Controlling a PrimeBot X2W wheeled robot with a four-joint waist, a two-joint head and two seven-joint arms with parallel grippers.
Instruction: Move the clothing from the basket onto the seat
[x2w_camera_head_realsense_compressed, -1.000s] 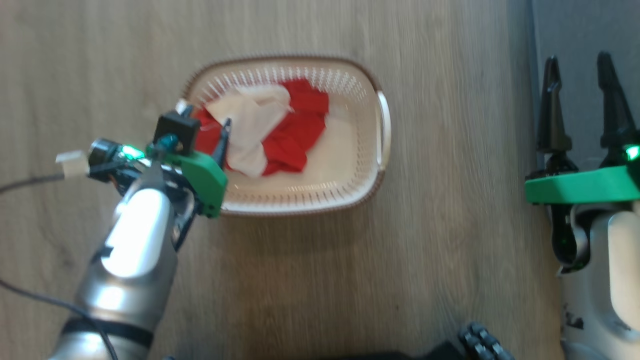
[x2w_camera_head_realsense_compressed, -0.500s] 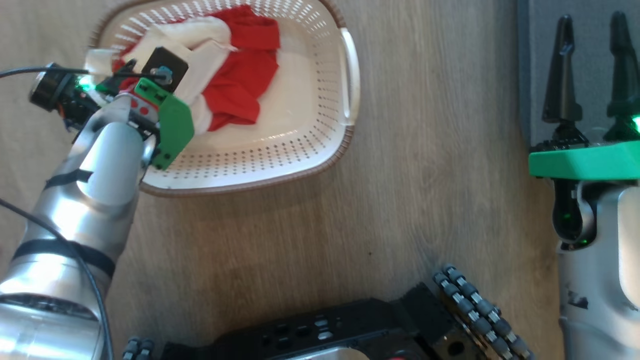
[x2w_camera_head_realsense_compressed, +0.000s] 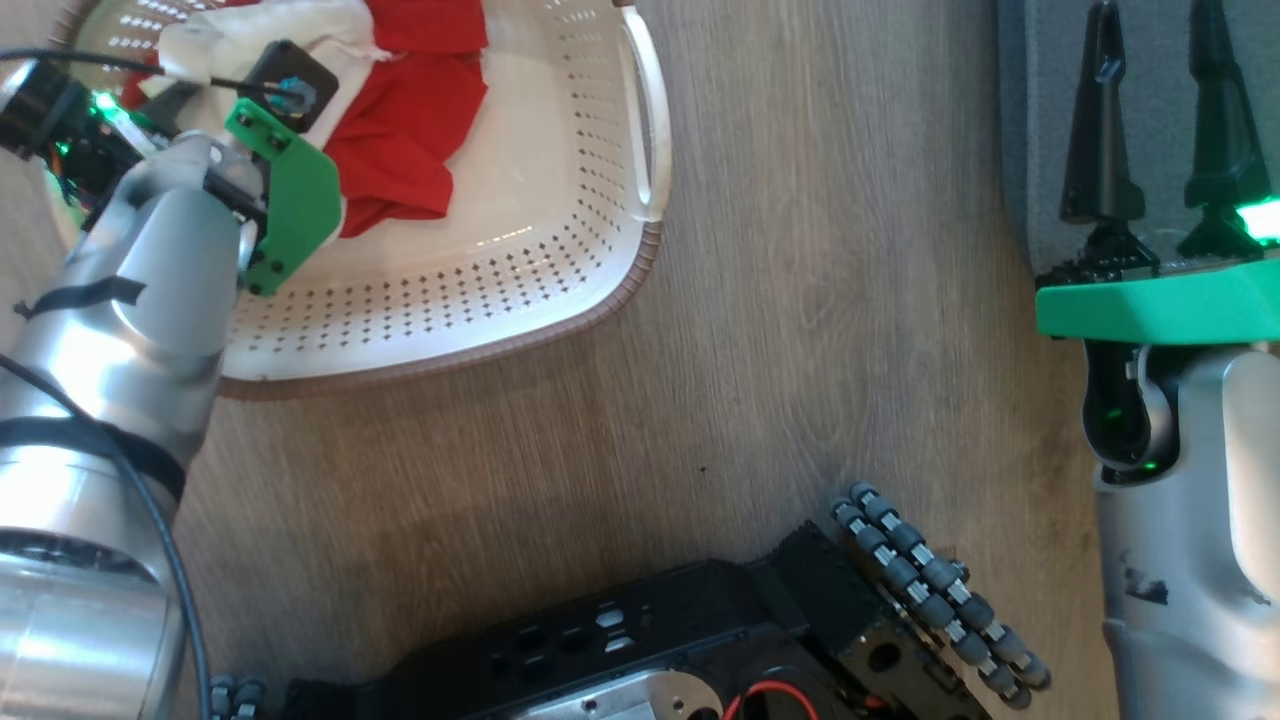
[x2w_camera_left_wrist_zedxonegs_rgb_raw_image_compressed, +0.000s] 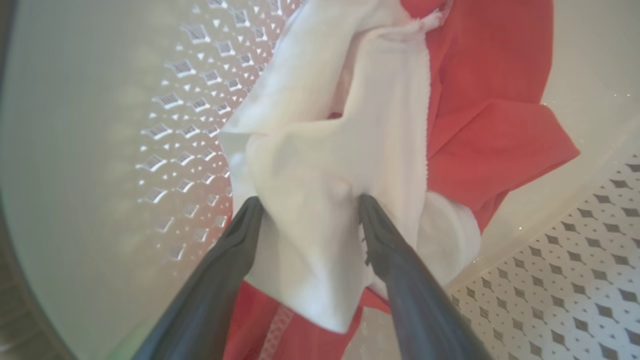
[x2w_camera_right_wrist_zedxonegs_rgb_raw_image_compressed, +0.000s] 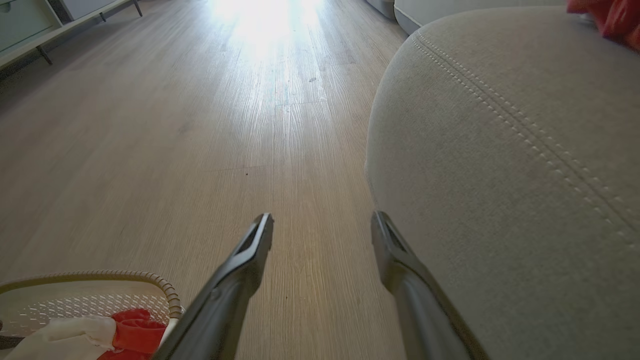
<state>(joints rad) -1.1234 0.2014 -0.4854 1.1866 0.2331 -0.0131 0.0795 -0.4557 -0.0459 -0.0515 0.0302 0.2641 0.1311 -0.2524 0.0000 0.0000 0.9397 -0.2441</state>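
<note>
1. Two dark fingers of the left gripper are standing wide apart and pressing down on either side of a white fold of the clothing. They are straddling it, not yet pinching it.
2. A second ago those fingers were hovering over the left edge of the heap. Now they are sinking into it, well inside the basket.
3. Most of the shift in the overhead view is the head moving. The basket is sliding toward the upper left of that view and the robot's black base is coming into sight, so the robot is bending forward. The basket itself seems to be staying put on the wooden floor.
4. All the clothing in the basket is still lying bunched, red and white, toward its left end.
5. The right gripper is hanging open and empty beside the rounded corner of the seat, as before.
6. A red scrap is lying on the far part of the seat, and I cannot tell what it is.
7. By my reading, the reach is ending and the grasp is coming next. The fold is loose, so a shallow pinch may lift only one layer.
</note>
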